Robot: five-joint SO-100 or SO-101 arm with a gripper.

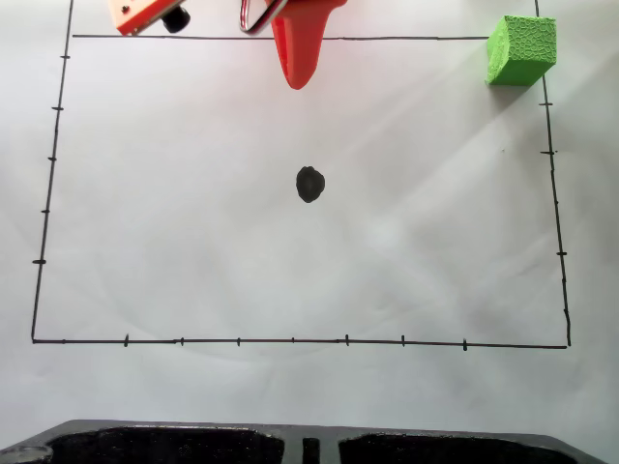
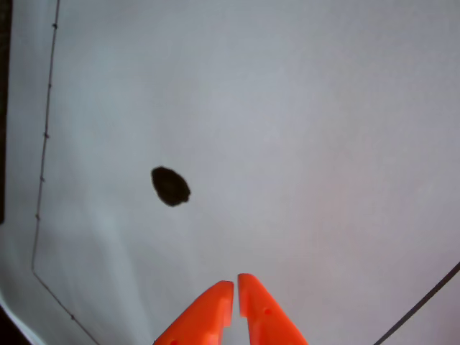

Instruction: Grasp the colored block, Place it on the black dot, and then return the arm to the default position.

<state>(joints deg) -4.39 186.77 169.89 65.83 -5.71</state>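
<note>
The bright green foam cube [image 1: 521,50] rests on the white paper at the top right of the fixed view, right on the corner of the drawn black frame. The black dot [image 1: 309,184] lies bare in the middle of the frame, and the wrist view has the black dot [image 2: 170,186] left of centre. My orange gripper [image 1: 299,75] pokes in from the top edge of the fixed view, well left of the cube and above the dot. In the wrist view my gripper [image 2: 236,286] has both orange fingertips pressed nearly together, holding nothing.
A thin black border with tick marks [image 1: 290,340] outlines the work area on the paper. A dark moulded base [image 1: 309,445] runs along the bottom edge of the fixed view. Another orange arm part with a black knob [image 1: 147,14] sits at the top left.
</note>
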